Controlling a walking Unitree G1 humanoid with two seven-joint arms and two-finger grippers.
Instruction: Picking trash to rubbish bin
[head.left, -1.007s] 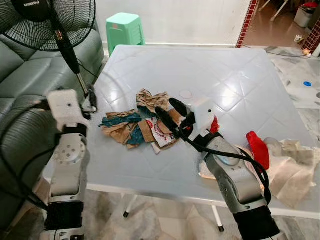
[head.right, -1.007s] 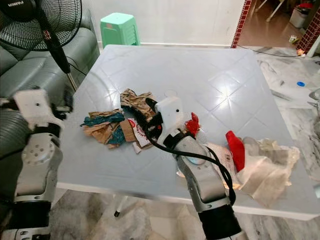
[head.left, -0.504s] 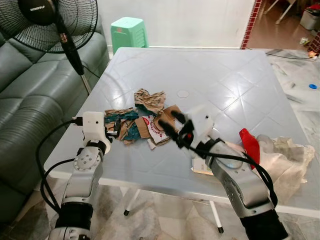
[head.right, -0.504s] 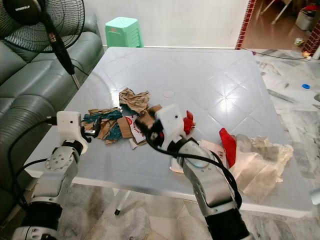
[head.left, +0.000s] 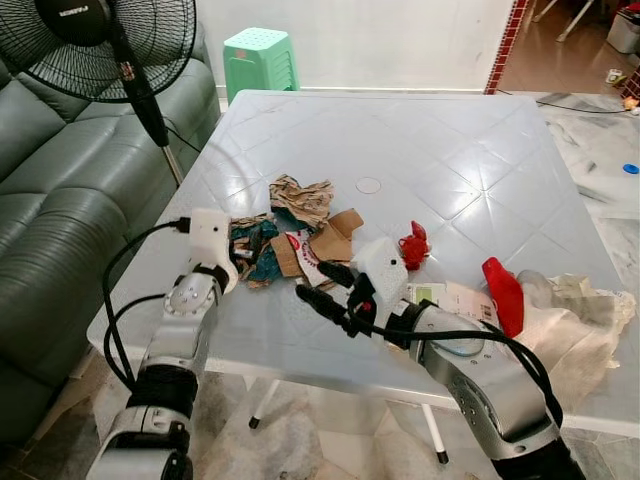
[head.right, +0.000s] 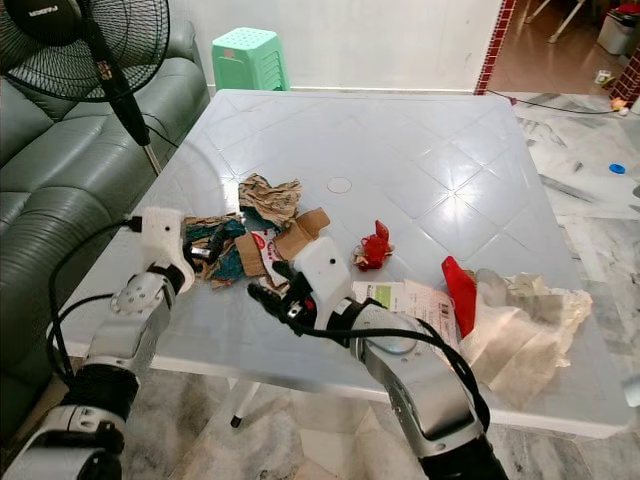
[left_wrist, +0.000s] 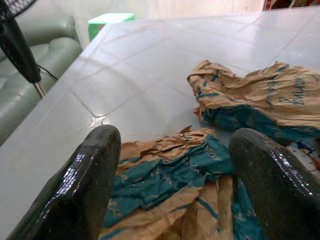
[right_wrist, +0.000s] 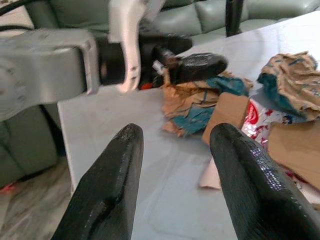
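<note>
Now the left claw (head.left: 243, 246), fingers spread wide, should drop squarely over the teal-and-brown wrapper (left_wrist: 170, 175) beneath it, while the right claw (head.left: 328, 287) waits open just beside.

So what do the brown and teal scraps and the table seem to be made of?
The brown and teal scraps look like crumpled printed paper, matte, with torn edges and creases. The table looks like moulded white plastic, glossy, with light reflecting off its diamond-patterned top, though I cannot be sure.

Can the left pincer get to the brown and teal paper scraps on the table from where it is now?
Probably yes. The left pincer is open and already at the edge of the brown and teal paper scraps, one finger on each side, with nothing between. The right pincer hovers open nearer the table's front edge, apart.
</note>
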